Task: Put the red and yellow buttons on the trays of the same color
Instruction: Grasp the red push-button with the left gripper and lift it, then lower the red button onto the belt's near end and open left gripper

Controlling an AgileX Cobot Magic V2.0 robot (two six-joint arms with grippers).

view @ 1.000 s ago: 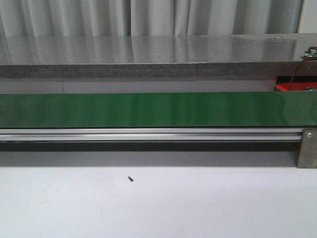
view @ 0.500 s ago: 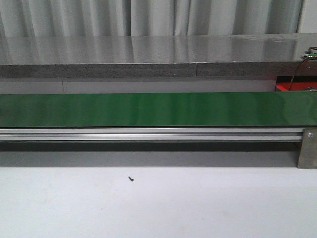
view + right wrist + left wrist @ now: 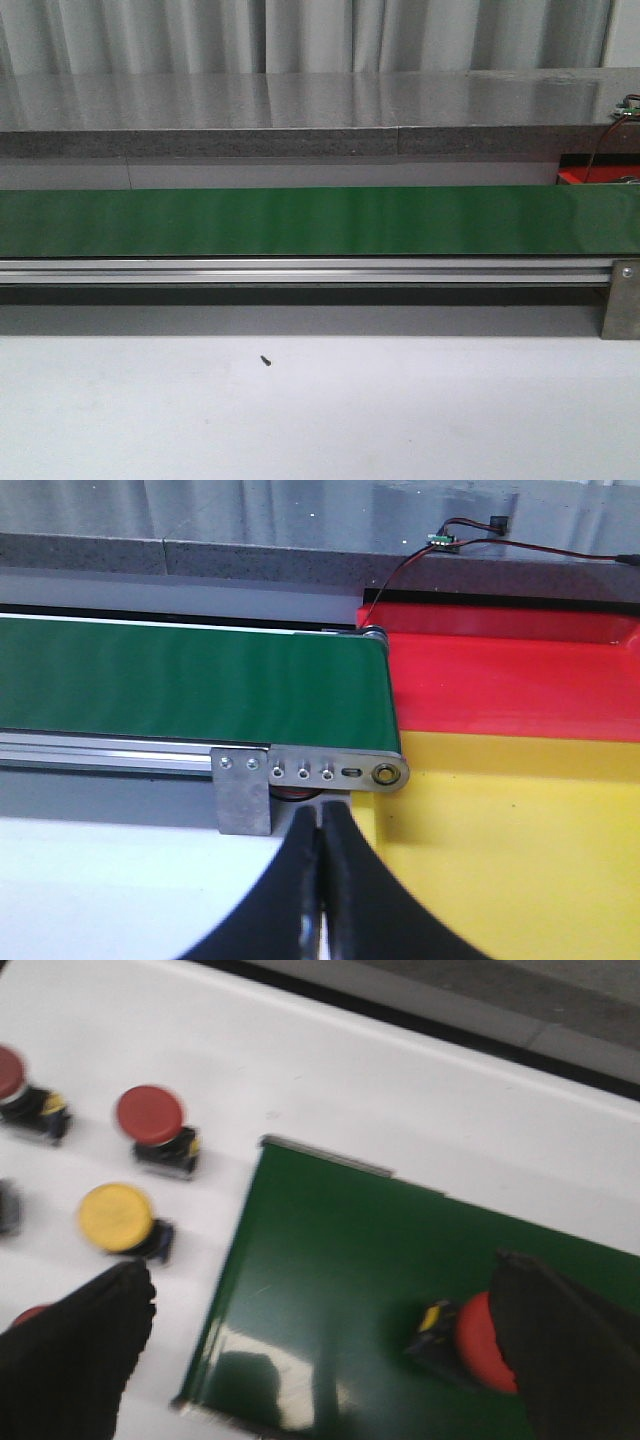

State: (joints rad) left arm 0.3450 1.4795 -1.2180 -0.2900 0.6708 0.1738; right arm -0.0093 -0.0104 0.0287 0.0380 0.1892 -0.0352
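In the left wrist view my left gripper [image 3: 320,1290] is open above the end of the green belt [image 3: 330,1260]. A red button [image 3: 478,1342] stands upright on the belt, partly hidden behind one finger [image 3: 570,1350]. On the white table beside the belt stand three red buttons [image 3: 150,1120] [image 3: 10,1075] and a yellow button [image 3: 117,1218]. In the right wrist view my right gripper [image 3: 320,815] is shut and empty, near the belt's other end, by the yellow tray [image 3: 500,860] and the red tray [image 3: 500,680].
The front view has the long green conveyor [image 3: 300,220] on its aluminium rail [image 3: 300,270], a grey counter [image 3: 300,100] behind and a corner of the red tray [image 3: 590,176] at the right. Neither arm appears there. A metal bracket [image 3: 245,790] holds the belt's end.
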